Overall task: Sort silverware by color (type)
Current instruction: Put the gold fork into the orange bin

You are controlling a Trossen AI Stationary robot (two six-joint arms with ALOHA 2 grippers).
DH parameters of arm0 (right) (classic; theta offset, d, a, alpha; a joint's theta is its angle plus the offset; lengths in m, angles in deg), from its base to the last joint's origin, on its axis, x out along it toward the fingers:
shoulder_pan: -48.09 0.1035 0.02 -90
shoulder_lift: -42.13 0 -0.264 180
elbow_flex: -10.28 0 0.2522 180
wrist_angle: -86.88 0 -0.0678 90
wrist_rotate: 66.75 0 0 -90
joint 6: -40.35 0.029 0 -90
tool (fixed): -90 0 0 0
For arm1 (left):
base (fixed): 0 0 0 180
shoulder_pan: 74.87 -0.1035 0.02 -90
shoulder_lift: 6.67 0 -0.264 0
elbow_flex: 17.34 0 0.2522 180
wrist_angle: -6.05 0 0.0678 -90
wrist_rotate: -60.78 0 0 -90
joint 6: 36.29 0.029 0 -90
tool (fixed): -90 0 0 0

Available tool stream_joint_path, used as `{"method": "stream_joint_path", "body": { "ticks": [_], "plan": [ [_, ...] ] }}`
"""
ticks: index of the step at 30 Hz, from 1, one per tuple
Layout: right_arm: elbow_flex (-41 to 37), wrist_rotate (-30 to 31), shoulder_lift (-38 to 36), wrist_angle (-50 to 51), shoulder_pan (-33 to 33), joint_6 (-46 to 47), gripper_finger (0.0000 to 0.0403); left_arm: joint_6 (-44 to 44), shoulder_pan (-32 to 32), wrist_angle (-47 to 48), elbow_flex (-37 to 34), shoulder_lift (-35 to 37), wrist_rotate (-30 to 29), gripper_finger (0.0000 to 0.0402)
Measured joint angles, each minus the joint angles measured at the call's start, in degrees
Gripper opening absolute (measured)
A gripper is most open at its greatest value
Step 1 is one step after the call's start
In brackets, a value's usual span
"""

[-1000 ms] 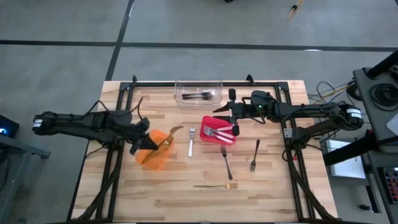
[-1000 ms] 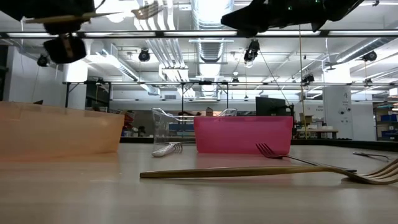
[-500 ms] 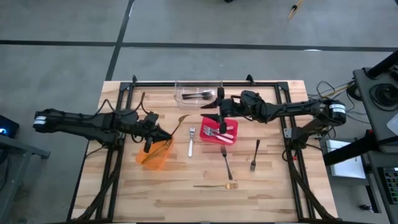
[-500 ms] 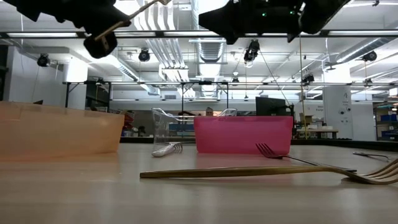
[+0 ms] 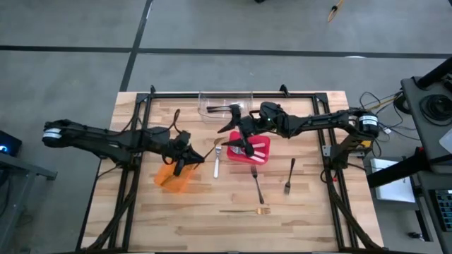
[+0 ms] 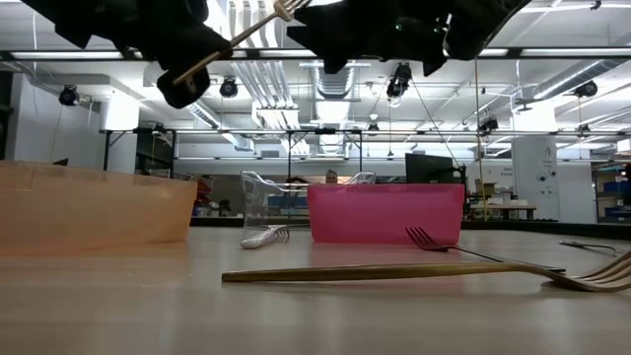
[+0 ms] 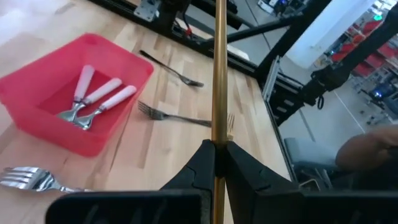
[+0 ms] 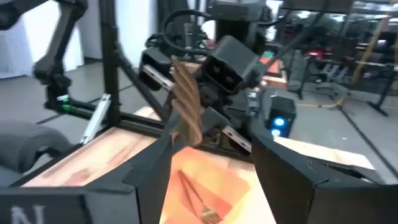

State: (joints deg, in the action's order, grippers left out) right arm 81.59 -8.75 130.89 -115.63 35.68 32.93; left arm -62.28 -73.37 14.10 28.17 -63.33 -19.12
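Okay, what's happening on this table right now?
The left pincer is shut on a gold fork, holding it up beside the orange bin. The right pincer stands open facing it, close to the fork's head. Silver pieces lie in the red bin, dark ones in the clear bin. Several forks remain loose on the table.

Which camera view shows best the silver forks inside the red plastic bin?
The left wrist view: the silver forks lie plainly in the red plastic bin. The high view shows them small, the low view only the bin's wall, the right wrist view nothing.
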Motion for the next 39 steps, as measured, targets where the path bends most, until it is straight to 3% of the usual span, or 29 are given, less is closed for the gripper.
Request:
{"method": "stream_joint_path", "body": {
  "ticks": [6,13,17,24,39],
  "plan": [
    [1.8,-7.3,1.5,0.0,0.0,-0.1,0.0214,0.1,0.0,-1.2,-0.1,-2.7,0.1,0.0003],
    [2.5,-7.5,2.2,0.0,0.1,-0.1,0.0203,0.5,0.0,-2.5,0.0,-3.7,0.1,0.0003],
    [2.5,-7.0,2.2,-0.1,0.1,-0.1,0.0155,0.5,0.0,-2.6,0.0,-3.7,0.1,0.0003],
    [2.8,-5.8,2.2,-0.4,0.1,0.3,0.0022,0.4,0.0,-2.9,0.0,-3.7,-0.5,0.0004],
    [2.7,-5.5,2.1,0.9,0.1,1.7,0.001,0.0,-0.5,-2.8,0.4,-3.6,-3.6,0.0077]
  ]
}}
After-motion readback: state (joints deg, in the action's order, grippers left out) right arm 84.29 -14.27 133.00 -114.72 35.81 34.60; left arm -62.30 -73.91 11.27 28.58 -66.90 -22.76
